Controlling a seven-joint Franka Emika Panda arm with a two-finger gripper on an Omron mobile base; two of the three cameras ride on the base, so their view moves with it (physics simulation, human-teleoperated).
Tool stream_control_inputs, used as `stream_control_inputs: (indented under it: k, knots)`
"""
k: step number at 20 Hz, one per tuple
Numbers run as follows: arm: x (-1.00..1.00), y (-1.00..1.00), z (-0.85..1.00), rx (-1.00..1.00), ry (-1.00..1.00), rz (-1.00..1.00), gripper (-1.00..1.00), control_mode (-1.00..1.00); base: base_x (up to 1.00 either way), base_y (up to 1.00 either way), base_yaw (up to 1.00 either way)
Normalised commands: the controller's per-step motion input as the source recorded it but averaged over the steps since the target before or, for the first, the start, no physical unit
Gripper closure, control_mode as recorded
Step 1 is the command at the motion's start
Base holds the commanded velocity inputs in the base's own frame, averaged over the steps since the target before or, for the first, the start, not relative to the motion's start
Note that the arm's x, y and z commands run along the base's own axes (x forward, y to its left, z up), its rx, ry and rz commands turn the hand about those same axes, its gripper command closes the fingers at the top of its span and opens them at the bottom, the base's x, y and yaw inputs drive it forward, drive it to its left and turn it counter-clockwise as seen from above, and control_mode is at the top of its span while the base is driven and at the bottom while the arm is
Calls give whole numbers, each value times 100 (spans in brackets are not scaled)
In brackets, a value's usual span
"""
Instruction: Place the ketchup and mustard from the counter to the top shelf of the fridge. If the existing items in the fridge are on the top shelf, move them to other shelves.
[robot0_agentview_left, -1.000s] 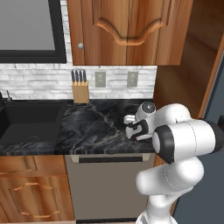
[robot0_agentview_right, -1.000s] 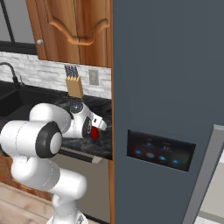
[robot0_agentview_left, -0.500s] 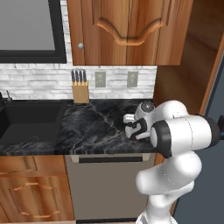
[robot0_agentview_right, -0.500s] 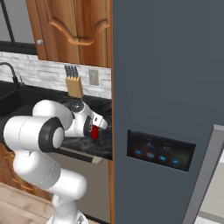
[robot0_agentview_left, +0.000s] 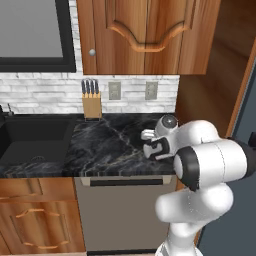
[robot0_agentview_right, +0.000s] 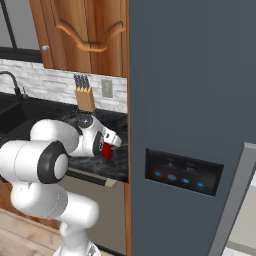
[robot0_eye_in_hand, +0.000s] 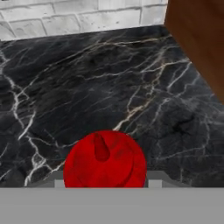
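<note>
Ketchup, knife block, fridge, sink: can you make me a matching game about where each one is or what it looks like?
Things:
1. ketchup
2. knife block
3. fridge
4. sink

Clues:
A. against the brick wall, dark handles sticking up
B. red, between the fingers, above the counter
C. dark basin at the counter's far left
D. tall, blue-grey, with a panel of blue lights

Pairs: 1-B, 2-A, 3-D, 4-C

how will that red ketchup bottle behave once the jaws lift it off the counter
The ketchup looks smooth and round from above, so it may twist or slip in the gripper, which is shut on it. It seems a slim squeeze bottle, so its walls probably give under pressure. Being narrow with a tapered nozzle, it likely tips easily if set down crooked on the counter.
</note>
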Motion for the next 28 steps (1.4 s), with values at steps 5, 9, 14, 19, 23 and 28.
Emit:
stream_control_inputs:
  k: [5,9,14,19,23,28]
  knots:
    - [-69,4,100,0,0,0,100,-100,0,0,0]
    - [-54,9,100,0,8,0,100,-100,0,0,0]
    - [-18,12,93,0,13,0,100,-100,0,0,0]
    - [-4,0,83,0,12,0,100,-100,0,0,0]
    - [-6,2,66,0,13,0,100,-100,0,0,0]
    - [-10,10,70,0,16,0,100,-100,0,0,0]
